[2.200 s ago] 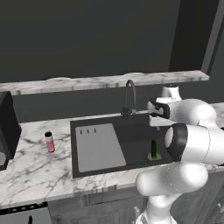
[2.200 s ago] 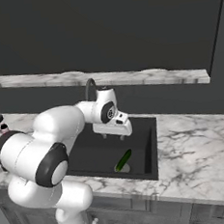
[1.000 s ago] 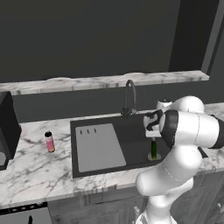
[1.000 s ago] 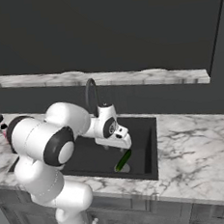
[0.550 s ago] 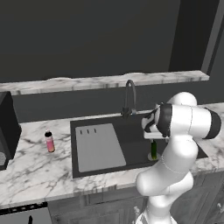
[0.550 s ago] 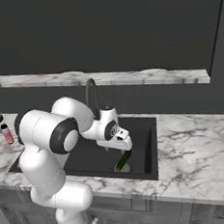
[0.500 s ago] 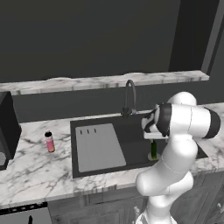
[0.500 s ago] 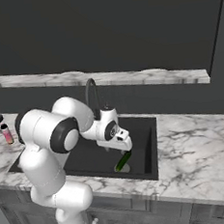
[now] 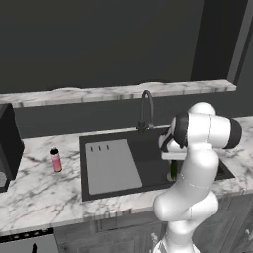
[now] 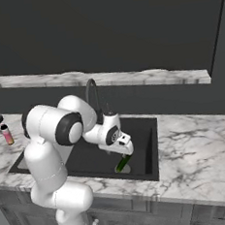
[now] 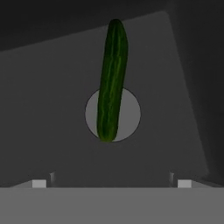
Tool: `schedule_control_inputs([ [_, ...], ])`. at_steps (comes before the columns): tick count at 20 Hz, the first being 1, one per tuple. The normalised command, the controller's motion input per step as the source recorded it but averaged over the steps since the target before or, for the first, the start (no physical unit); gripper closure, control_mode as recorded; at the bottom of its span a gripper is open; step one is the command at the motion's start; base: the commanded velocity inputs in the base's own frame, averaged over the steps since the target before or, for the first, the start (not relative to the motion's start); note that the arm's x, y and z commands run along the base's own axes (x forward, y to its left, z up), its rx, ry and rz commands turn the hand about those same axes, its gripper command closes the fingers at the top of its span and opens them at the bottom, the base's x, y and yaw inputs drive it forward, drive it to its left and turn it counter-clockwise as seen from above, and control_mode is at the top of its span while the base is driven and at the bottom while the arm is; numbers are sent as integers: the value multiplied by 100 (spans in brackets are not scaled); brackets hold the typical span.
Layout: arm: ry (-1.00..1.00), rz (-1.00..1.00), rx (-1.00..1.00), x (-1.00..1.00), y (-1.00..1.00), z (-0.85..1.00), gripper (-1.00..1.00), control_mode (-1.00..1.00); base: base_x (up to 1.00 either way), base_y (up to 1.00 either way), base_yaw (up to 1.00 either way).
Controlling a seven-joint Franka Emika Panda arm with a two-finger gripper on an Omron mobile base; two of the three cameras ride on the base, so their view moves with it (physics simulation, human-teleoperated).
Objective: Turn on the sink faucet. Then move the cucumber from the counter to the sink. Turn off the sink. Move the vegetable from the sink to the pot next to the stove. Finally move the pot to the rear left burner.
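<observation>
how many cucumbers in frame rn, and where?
1. The cucumber lies in the black sink, one end over the round drain, below the open gripper. The arm blocks part of the basin in the base views.

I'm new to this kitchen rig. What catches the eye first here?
The slender dark green cucumber lies in the black recessed sink, one end across the round grey drain. The white arm's open pincer hangs just above it. A small pink bottle stands on the white marble counter, left of the sink.
</observation>
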Motion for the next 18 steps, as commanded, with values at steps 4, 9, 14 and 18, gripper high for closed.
schedule_control_inputs([
  [4,-2,0,1,8,-1,-27,-100,-100,0,0,0],
  [9,-4,0,0,8,-1,-25,-100,-100,0,0,0],
  [14,-1,0,0,10,-1,-19,-100,-100,0,0,0],
  [18,-1,0,0,11,0,-15,-100,-100,0,0,0],
])
